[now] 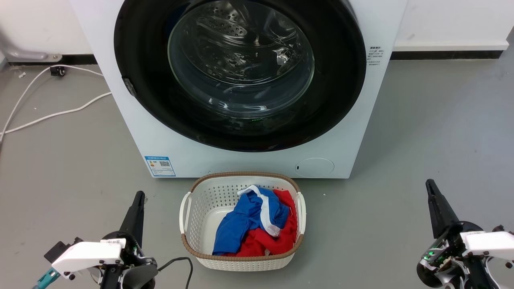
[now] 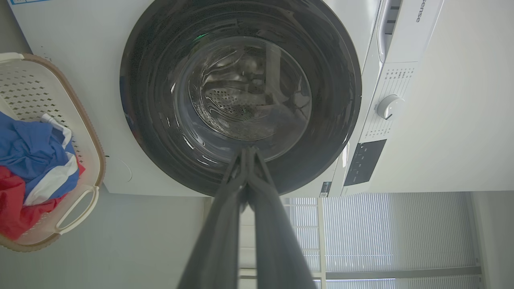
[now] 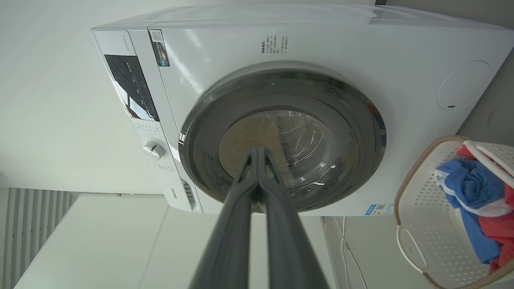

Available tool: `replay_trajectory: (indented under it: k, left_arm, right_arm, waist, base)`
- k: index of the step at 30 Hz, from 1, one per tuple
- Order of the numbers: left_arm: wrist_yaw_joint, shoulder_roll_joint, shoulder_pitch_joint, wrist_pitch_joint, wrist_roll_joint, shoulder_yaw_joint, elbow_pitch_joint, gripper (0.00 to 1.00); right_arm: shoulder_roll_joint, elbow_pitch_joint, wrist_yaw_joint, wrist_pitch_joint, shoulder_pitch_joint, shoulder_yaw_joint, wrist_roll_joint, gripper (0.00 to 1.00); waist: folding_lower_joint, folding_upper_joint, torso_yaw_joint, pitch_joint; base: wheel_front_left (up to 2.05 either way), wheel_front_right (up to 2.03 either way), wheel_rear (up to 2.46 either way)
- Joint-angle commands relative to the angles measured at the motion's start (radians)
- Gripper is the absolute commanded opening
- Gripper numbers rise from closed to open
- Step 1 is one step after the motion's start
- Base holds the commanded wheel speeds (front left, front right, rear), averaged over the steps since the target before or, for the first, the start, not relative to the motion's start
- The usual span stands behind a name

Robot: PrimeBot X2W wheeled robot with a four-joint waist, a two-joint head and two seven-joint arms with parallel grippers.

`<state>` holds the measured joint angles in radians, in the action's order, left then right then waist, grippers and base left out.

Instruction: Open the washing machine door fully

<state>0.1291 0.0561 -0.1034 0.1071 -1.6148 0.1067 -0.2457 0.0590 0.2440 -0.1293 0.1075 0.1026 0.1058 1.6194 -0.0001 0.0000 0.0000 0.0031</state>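
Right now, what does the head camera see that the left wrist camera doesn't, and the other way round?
Head view: a white cable on the floor and the right gripper, shut. Left wrist view: the control knob and window blinds. Both: the closed washing machine door, the laundry basket of clothes, and the left gripper, shut.

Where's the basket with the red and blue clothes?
In the head view, the basket sits on the floor just before the washing machine, between the left gripper and right gripper.
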Motion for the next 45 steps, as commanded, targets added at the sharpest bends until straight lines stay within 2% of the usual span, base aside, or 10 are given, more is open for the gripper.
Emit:
replay_trajectory:
  k: [1, 21, 22, 36, 45]
  left_arm:
    - [0.003, -0.001, -0.010, 0.004, 0.001, 0.003, -0.001, 0.00]
    - [0.003, -0.003, -0.010, 0.004, 0.004, 0.006, -0.001, 0.00]
    - [0.000, -0.002, 0.000, 0.003, 0.000, 0.002, 0.000, 1.00]
    - [0.000, -0.004, 0.000, -0.048, 0.011, -0.061, 0.018, 1.00]
    - [0.000, 0.003, -0.006, -0.091, 0.171, -0.091, 0.042, 1.00]
  right_arm:
    - [-0.004, 0.001, -0.003, 0.002, 0.011, 0.002, -0.005, 0.00]
    - [-0.006, 0.001, -0.003, 0.004, 0.011, 0.004, -0.008, 0.00]
    - [-0.002, 0.000, 0.000, 0.002, 0.000, 0.003, -0.001, 1.00]
    - [0.004, -0.017, 0.000, -0.047, -0.026, -0.029, -0.053, 1.00]
    - [0.017, -0.026, 0.000, -0.092, -0.029, -0.049, -0.207, 1.00]
  waist:
    - [0.0001, 0.0000, 0.000, 0.000]
    - [0.0001, 0.0000, 0.000, 0.000]
    - [0.0001, 0.0000, 0.000, 0.000]
    - [0.0001, 0.0000, -0.002, 0.001]
    - [0.0001, 0.0000, -0.003, -0.001]
  base:
    - [0.00, 0.00, 0.00]
    - [0.00, 0.00, 0.00]
    - [0.00, 0.00, 0.00]
    - [0.00, 0.00, 0.00]
    - [0.00, 0.00, 0.00]
